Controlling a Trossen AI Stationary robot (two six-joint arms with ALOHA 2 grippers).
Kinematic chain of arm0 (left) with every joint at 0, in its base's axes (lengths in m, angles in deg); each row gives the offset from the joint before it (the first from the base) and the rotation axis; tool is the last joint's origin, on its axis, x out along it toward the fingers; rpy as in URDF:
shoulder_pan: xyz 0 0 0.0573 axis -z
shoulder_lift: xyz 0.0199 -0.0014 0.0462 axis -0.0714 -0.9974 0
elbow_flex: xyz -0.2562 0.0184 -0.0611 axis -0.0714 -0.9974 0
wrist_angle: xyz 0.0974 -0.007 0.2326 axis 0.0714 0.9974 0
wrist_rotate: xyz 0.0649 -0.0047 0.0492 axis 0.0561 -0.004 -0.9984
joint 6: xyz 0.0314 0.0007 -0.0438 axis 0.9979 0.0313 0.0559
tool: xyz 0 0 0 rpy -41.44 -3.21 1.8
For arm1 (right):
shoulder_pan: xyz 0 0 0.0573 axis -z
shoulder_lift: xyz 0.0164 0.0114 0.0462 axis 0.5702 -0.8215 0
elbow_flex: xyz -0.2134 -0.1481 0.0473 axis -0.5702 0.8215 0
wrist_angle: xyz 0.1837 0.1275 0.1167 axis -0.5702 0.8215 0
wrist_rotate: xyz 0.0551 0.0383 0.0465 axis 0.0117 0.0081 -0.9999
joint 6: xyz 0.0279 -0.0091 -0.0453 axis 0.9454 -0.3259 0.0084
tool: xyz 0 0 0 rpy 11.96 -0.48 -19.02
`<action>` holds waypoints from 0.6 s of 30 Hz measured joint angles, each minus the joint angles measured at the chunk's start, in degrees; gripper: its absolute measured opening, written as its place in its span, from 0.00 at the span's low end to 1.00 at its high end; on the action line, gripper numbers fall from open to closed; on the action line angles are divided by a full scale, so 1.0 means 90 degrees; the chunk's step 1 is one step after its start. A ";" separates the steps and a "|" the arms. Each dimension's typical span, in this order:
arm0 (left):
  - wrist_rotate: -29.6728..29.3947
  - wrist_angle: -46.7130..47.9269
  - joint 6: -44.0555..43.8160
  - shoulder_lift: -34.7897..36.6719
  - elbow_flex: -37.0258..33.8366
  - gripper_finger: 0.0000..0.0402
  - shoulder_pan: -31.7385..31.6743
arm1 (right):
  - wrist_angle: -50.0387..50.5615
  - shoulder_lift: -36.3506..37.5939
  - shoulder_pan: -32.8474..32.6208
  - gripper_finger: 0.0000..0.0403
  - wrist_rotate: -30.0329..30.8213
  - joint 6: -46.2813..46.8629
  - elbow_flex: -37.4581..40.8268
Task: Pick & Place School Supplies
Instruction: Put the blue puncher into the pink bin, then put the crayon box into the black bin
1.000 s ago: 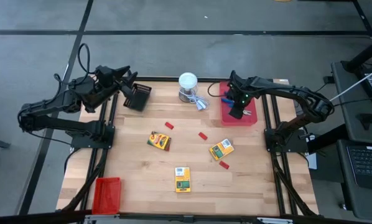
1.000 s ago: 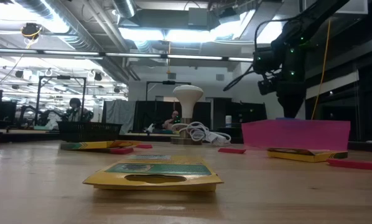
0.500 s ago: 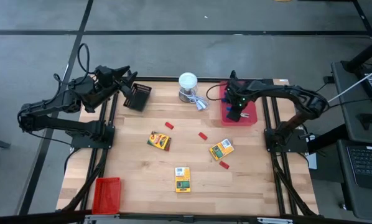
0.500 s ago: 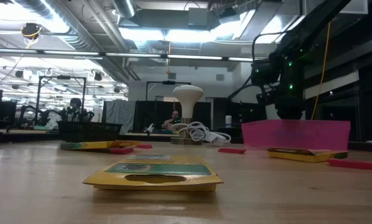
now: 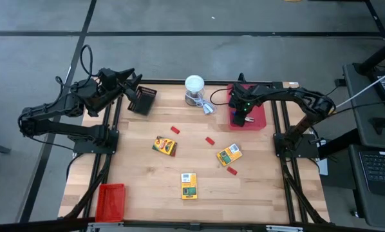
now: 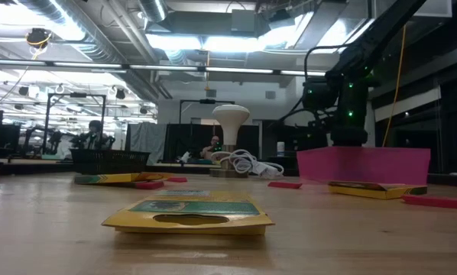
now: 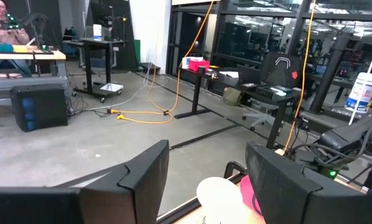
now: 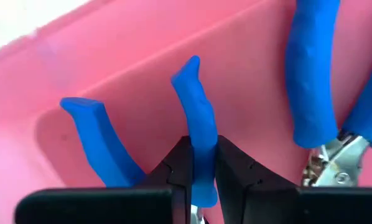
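Two pliers (image 8: 198, 124) in red tray (image 5: 257, 119) far right; right gripper (image 8: 201, 168) clamps one blue handle | left gripper (image 7: 208, 168) half open, far left

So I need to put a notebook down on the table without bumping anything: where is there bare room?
Bare wood lies along the right edge, below the red tray, and at bottom right, past the lowest crayon box. Another patch sits between the left crayon box and the corner tray. The middle and top edge are crowded.
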 joint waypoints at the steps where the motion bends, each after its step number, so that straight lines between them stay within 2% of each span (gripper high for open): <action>1: 0.0000 0.0000 0.0000 0.0000 0.0000 0.52 0.0000 | -0.0004 0.0000 0.0000 0.11 -0.0011 0.0042 0.0000; 3: 0.0000 0.0005 0.0000 0.0000 0.0000 0.52 0.0000 | -0.0046 0.0000 0.0002 0.17 -0.0001 0.0185 0.0000; 7: 0.0000 0.0005 0.0041 0.0000 0.0000 0.52 0.0000 | -0.0117 0.0000 0.0007 0.39 0.0312 0.0537 -0.0002; 10: 0.0002 0.0005 0.0051 0.0000 0.0000 0.52 0.0000 | -0.0115 0.0000 0.0007 0.52 0.0330 0.0794 -0.0002; 14: 0.0002 0.0018 0.0100 0.0000 0.0000 0.52 0.0000 | -0.0096 0.0086 0.0007 0.60 0.0293 0.1122 -0.0002; 18: 0.0001 0.0022 0.0168 0.0000 0.0000 0.52 0.0000 | -0.0084 0.0478 0.0007 0.61 0.0293 0.1351 -0.0002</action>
